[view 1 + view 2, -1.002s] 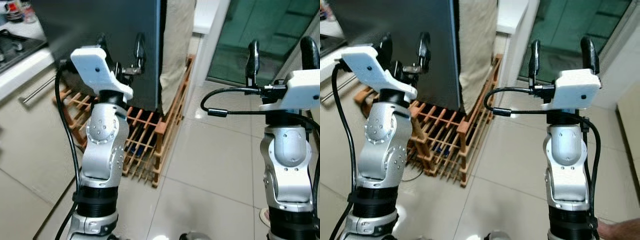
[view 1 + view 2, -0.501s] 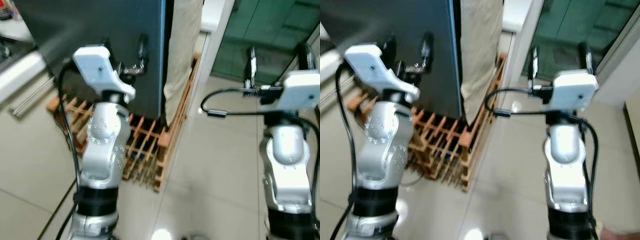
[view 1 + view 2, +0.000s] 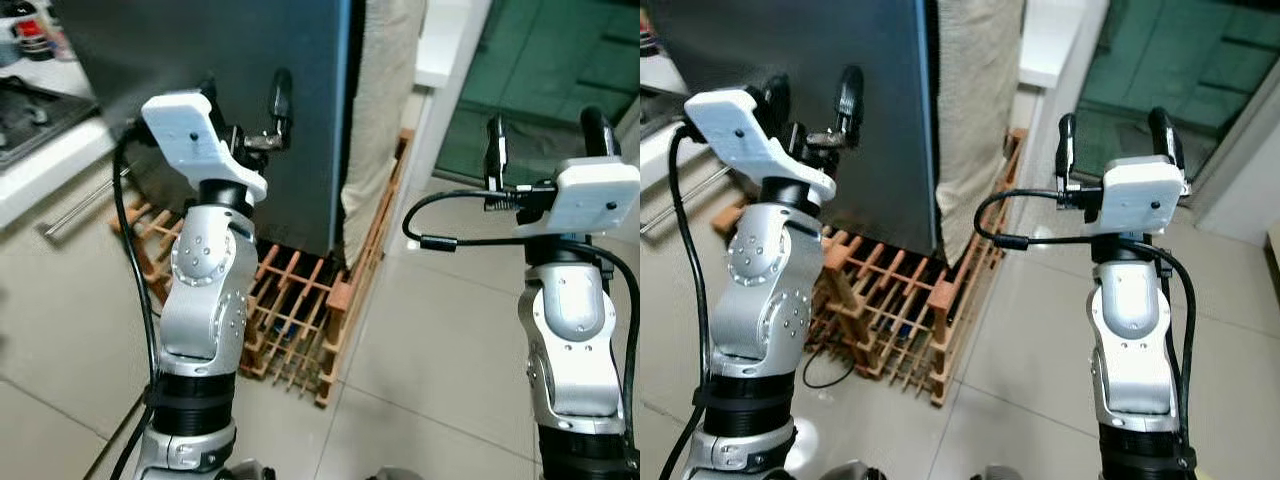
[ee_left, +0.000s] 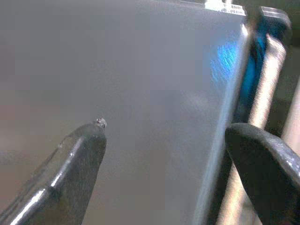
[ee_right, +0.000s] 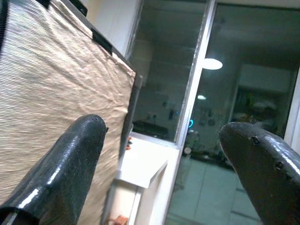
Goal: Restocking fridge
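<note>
The fridge [image 3: 200,40] is a tall dark grey box at the upper left, and I see its flat side and right edge. My left gripper [image 3: 243,95] is raised close in front of that dark panel, open, with nothing between its fingers. In the left wrist view the grey fridge panel [image 4: 140,70] lies just beyond the two spread fingertips [image 4: 79,154]. My right gripper [image 3: 1113,130] is raised further right, open and empty, facing the glass door.
A wooden wine rack [image 3: 300,310] lies on the tiled floor at the fridge's foot. A beige cloth [image 3: 380,100] hangs beside the fridge's edge. A counter with a hob [image 3: 40,130] runs at the left. A dark glass door [image 3: 540,70] stands at the right.
The whole picture has shifted and sharpened as the camera moved. Both arms keep the same raised pose with open fingers.
</note>
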Controlling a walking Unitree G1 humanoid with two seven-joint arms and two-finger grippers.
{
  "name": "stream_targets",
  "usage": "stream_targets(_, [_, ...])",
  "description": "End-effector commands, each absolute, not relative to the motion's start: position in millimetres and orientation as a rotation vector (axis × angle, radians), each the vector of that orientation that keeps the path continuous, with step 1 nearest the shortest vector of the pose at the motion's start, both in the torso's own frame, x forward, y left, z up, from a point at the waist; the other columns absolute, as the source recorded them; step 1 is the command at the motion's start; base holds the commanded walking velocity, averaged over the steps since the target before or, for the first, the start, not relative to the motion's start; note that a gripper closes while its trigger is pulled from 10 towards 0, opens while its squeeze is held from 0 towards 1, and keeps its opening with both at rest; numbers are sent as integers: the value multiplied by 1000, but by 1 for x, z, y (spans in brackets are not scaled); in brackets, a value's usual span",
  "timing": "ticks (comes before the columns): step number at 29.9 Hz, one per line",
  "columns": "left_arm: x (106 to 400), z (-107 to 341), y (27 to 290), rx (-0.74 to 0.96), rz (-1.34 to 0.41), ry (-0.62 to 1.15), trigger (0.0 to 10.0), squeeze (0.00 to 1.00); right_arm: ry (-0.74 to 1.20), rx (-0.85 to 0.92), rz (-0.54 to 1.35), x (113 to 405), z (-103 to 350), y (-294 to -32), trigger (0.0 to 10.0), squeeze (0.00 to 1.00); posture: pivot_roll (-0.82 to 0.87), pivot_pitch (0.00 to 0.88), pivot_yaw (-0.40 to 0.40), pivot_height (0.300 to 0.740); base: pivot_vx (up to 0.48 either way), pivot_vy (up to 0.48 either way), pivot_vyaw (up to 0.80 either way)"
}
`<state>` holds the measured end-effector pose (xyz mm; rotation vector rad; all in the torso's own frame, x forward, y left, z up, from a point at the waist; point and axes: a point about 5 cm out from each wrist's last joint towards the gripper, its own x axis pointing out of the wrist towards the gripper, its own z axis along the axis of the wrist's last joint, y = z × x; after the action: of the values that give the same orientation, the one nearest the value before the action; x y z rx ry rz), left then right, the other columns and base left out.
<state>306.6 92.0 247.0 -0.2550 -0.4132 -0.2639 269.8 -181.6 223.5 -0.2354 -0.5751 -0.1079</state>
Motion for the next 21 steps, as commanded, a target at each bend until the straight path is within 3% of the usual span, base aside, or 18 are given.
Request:
stream_targets(1, [309,234,82,-250,-315,-329,10000,0,-532,-197,-155,271,218,-193,10000,220,-183,76,13,732,0,0,0])
stream_targets(10, [329,211,73,-253,-303,-201,10000,0,-388,-177,-195,268,190,-204,10000,220,-209,86,30,732,0,0,0])
stream_targets(21, [326,198,54,-241,-366,-154,10000,0,-335,-167,-234,254,176,-208,10000,220,-226,107,39,732,0,0,0])
